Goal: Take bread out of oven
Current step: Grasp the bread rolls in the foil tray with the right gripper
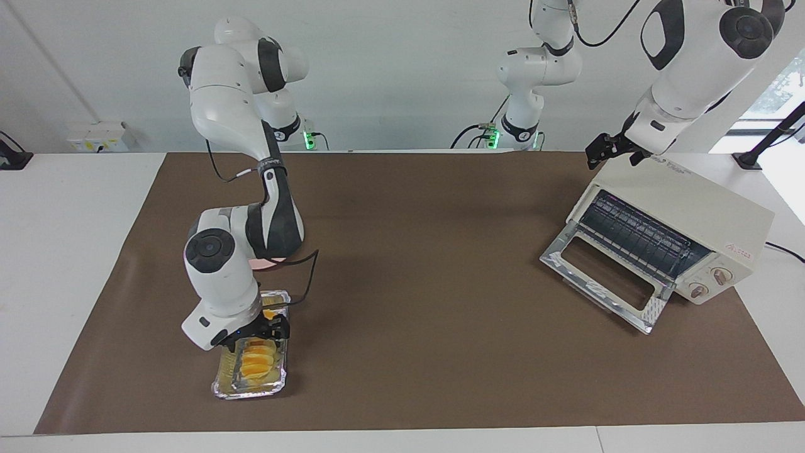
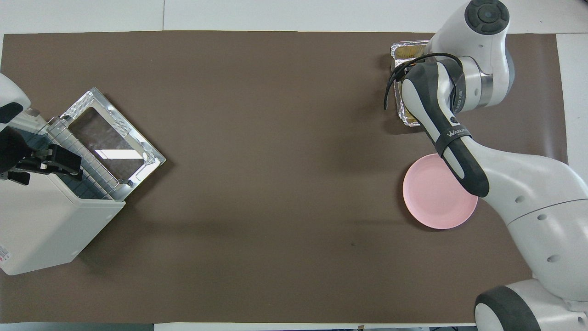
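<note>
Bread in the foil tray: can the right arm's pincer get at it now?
Probably yes: the right pincer hangs directly over the bread in the open foil tray, with nothing between them.

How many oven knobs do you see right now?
2, on the oven's front panel beside the open door: one knob higher, the other knob just below it.

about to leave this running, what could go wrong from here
The right gripper is down at the bread in the foil tray; a lift could drag the light tray along. The oven door is hanging open under the left gripper, which could catch it.
</note>
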Tool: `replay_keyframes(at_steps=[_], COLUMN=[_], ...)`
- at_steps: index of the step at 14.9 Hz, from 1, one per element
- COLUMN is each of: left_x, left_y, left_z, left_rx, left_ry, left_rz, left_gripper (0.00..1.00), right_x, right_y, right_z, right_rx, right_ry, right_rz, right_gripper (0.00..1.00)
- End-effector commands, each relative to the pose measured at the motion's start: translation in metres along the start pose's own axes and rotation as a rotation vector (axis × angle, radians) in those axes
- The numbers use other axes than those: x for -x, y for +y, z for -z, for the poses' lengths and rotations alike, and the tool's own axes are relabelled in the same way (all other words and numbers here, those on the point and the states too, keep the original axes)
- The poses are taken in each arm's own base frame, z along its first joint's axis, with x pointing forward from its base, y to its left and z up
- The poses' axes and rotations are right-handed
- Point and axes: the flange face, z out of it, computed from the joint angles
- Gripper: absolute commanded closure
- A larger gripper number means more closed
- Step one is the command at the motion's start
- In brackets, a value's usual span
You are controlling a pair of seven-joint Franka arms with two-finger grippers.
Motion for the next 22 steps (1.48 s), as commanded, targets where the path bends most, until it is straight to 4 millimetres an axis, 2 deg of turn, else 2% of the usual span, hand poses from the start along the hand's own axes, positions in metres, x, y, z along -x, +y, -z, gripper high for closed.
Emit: replay_keyframes(at_steps=[1, 4, 5, 6, 7, 8, 12, 15, 19, 21, 22], left_x=[0.006, 0.006, 0.006, 0.006, 0.006, 0.006, 0.006, 0.006, 0.006, 0.006, 0.006], left_y=[-0.003, -0.003, -0.003, -0.003, -0.003, -0.003, -0.003, -0.003, -0.003, -0.003, -0.003], left_z=[0.003, 0.003, 0.003, 0.003, 0.003, 0.003, 0.003, 0.003, 0.003, 0.003, 0.003], left_rx=[0.003, 0.003, 0.003, 0.003, 0.003, 0.003, 0.003, 0.003, 0.003, 0.003, 0.003], left_ry=[0.001, 0.001, 0.001, 0.001, 0.001, 0.001, 0.001, 0.001, 0.001, 0.001, 0.001], left_rz=[0.001, 0.001, 0.001, 0.001, 0.001, 0.001, 0.001, 0.001, 0.001, 0.001, 0.001], left_gripper=[0.0, 0.0, 0.0, 0.0, 0.0, 0.0, 0.0, 0.0, 0.0, 0.0, 0.0], right_x=[0.004, 0.004, 0.004, 0.006, 0.008, 0.008, 0.008, 0.011, 0.019, 0.036, 0.054], right_y=[0.0, 0.005, 0.003, 0.003, 0.003, 0.003, 0.005, 0.008, 0.008, 0.005, 0.004], right_z=[-0.01, -0.014, -0.014, -0.017, -0.018, -0.017, -0.008, 0.014, 0.055, 0.091, 0.105], right_rx=[-0.02, -0.067, -0.07, -0.084, -0.094, -0.097, -0.086, -0.074, -0.072, -0.072, -0.072], right_ry=[0.021, 0.02, 0.018, 0.01, 0.003, 0.001, -0.009, -0.025, -0.066, -0.103, -0.127], right_rz=[-0.029, -0.069, -0.069, -0.079, -0.085, -0.087, -0.077, -0.063, -0.056, -0.059, -0.057], right_gripper=[0.0, 0.05, 0.18, 0.46, 0.85, 1.0, 1.0, 1.0, 1.0, 1.0, 1.0])
